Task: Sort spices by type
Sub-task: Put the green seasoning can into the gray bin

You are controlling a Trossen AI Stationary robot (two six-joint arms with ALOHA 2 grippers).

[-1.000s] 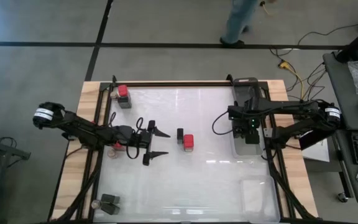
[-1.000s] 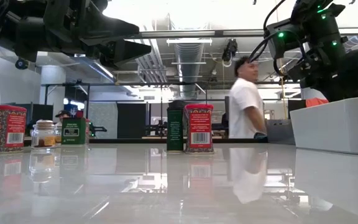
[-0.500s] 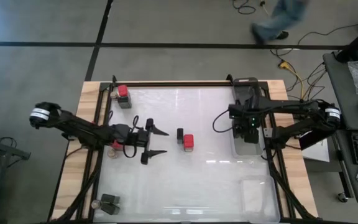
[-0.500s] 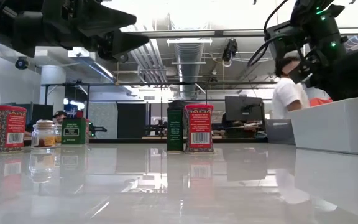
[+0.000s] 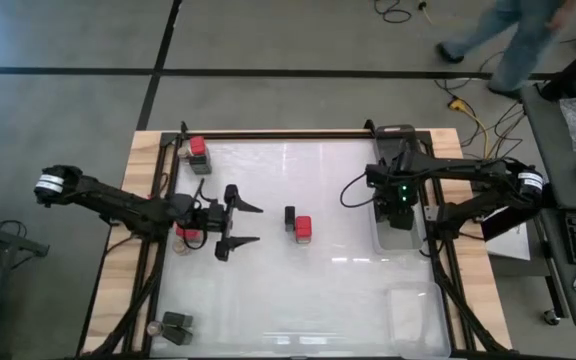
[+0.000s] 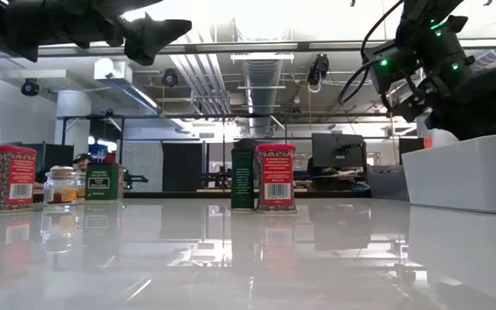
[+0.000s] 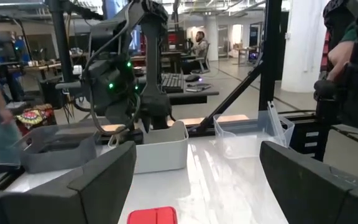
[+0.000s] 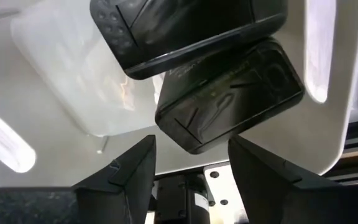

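Centre pair: a red block (image 5: 303,228) and a dark block (image 5: 290,217) stand touching at the middle of the high view.
Upper left: another red block (image 5: 198,148) with a dark one just in front of it.
Left edge: a red block (image 5: 188,233) under my left arm; a small jar (image 6: 61,185) stands near it in the low view.
Lower left: two dark grey blocks (image 5: 178,326) and a round jar (image 5: 154,327).
Right bin: two dark blocks (image 8: 229,93) lie in the white bin (image 5: 396,235).
My left gripper (image 5: 240,224): hovering left of the centre pair, fingers spread wide, holding nothing.
My right gripper (image 8: 188,163): above the bin's dark blocks, fingers apart, nothing between them.
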